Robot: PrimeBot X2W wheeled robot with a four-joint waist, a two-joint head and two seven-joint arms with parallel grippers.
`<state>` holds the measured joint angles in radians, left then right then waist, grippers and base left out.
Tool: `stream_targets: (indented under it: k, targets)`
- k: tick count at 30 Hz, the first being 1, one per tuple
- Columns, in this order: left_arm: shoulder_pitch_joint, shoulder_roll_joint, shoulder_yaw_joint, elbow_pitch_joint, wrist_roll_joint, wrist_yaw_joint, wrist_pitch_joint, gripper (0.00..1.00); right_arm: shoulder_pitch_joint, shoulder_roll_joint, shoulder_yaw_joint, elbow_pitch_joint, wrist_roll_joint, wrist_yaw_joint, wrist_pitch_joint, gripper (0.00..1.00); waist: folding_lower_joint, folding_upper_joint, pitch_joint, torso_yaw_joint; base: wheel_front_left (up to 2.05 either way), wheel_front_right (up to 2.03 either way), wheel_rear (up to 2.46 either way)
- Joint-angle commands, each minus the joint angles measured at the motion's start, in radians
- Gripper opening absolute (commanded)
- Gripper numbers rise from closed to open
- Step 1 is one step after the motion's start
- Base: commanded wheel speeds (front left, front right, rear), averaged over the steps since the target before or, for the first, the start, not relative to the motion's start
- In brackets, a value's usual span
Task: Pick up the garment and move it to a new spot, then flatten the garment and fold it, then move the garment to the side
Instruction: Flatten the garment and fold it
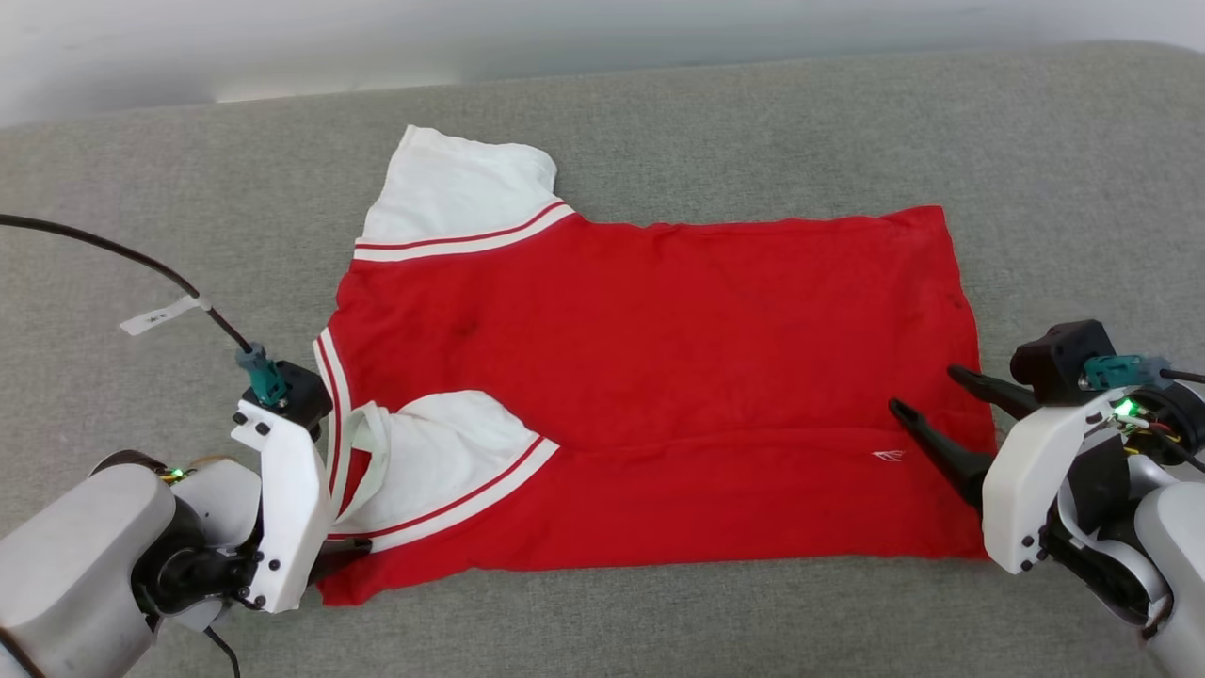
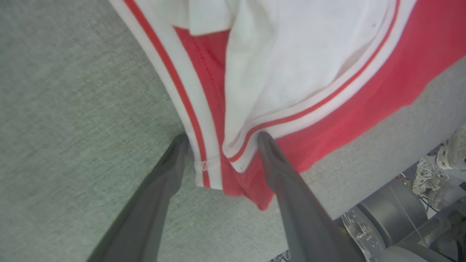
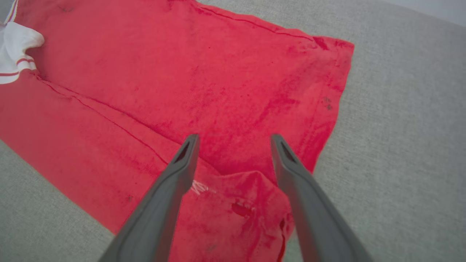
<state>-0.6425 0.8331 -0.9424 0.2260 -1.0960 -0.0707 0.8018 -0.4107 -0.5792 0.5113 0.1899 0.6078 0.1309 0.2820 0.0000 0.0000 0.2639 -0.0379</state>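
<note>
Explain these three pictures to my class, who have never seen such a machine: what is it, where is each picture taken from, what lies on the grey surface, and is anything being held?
This is a two-armed robot. The wide picture comes from a camera on its head, looking down. The other two come from cameras on its wrists, each looking along that arm's two dark fingers. On the grey fabric surface lies a red jersey-style T-shirt with white sleeves, its near long edge folded over. The left gripper stands open at the collar end, one finger beside the striped trim and one against the near sleeve. The right gripper stands open over the hem end. Neither holds anything.
</note>
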Motion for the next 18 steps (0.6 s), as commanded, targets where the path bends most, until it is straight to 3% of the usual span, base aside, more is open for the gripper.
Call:
stream_targets:
  k: [1,2,3,4,11,18]
  targets:
    - [0.042,-0.022,-0.039,0.034,-0.002,-0.005,0.018,1.00,-0.026,0.001,0.006,0.003,0.007,0.000,-0.006,1.00,0.0000,0.0000,0.005,-0.007,0.00,0.00,0.00]
    - [0.045,-0.025,-0.047,0.040,0.000,-0.009,0.024,1.00,-0.033,-0.003,0.008,0.004,0.007,0.000,-0.008,1.00,0.0000,0.0000,0.005,-0.009,0.00,0.00,0.00]
    - [0.047,-0.027,-0.051,0.044,0.004,-0.014,0.020,0.36,-0.039,-0.007,0.010,0.006,0.009,0.000,-0.009,1.00,0.0000,0.0000,0.003,-0.010,0.00,0.00,0.00]
    - [0.050,-0.031,-0.049,0.048,-0.005,-0.017,0.014,0.00,-0.045,-0.012,0.014,0.006,0.012,-0.001,-0.009,1.00,0.0000,0.0000,-0.001,-0.010,0.00,0.00,0.00]
    - [0.021,-0.016,-0.040,0.019,0.005,-0.038,-0.011,0.00,-0.119,-0.101,0.053,-0.030,0.032,0.000,0.058,1.00,0.0000,0.0000,-0.051,0.001,0.00,0.00,0.00]
    - [0.006,0.007,-0.038,-0.030,0.015,-0.046,-0.026,0.00,-0.181,-0.241,0.190,-0.088,0.135,-0.001,0.276,1.00,0.0000,0.0000,-0.077,0.014,0.00,0.00,0.00]
